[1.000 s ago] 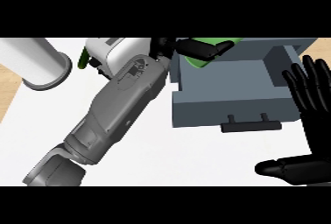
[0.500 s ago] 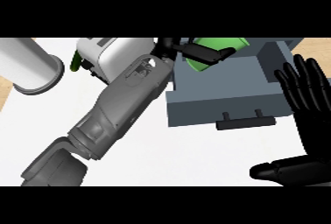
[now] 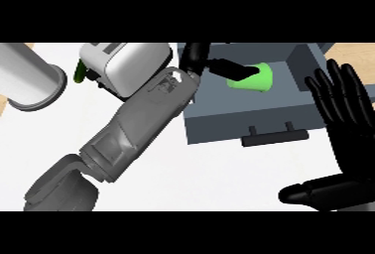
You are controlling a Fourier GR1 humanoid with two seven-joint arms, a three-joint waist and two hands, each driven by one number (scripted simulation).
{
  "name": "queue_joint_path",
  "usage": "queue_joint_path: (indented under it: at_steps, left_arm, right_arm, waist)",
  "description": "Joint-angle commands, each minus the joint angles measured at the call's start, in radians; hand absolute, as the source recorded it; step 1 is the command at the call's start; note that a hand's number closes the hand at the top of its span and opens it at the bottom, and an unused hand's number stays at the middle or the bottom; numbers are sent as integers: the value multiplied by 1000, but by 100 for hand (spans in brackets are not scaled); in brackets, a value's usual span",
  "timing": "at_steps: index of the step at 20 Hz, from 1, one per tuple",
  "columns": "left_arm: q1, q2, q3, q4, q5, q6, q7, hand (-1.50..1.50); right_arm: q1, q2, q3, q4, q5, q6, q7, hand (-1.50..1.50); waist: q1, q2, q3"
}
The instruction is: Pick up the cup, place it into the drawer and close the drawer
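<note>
Kitchen, white counter top [image 3: 219,173], chrome toaster [image 3: 124,62], grey open drawer [image 3: 242,116], steel canister [image 3: 29,82]

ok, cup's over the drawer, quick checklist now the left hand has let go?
1. Cup inside the drawer's outline: ok, over the open cavity.
2. Left hand off the cup: ok.
3. Cup resting on the drawer floor: cannot tell.
4. Drawer open enough: ok.
5. Handle free for the push: ok, nothing on it.
6. Right hand clear of the drawer: ok, open beside its right wall.
</note>
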State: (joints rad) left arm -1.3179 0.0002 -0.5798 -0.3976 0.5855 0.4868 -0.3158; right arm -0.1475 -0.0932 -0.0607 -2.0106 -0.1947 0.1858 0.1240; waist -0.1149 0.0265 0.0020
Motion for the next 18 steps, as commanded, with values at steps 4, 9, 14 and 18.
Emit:
queue_joint_path:
  at_steps: [4,9,14,18]
  left_arm:
    - [-19,0,9,-44,103,-13,-30,-150]
    - [39,0,44,-102,168,-56,-183,-150]
    - [10,0,112,-133,208,-105,-149,-150]
    - [97,22,119,-250,190,-30,-121,-150]
  right_arm:
    - [-27,25,9,33,-16,-1,-24,-150]
    - [-16,4,-22,9,-107,20,40,-150]
    - [16,-56,-79,-22,-160,73,44,-150]
    - [79,-99,-93,-99,-176,119,60,150]
  waist:
    - [8,1,0]
    - [40,-10,-1]
    - [86,-22,-2]
    - [119,-35,-2]
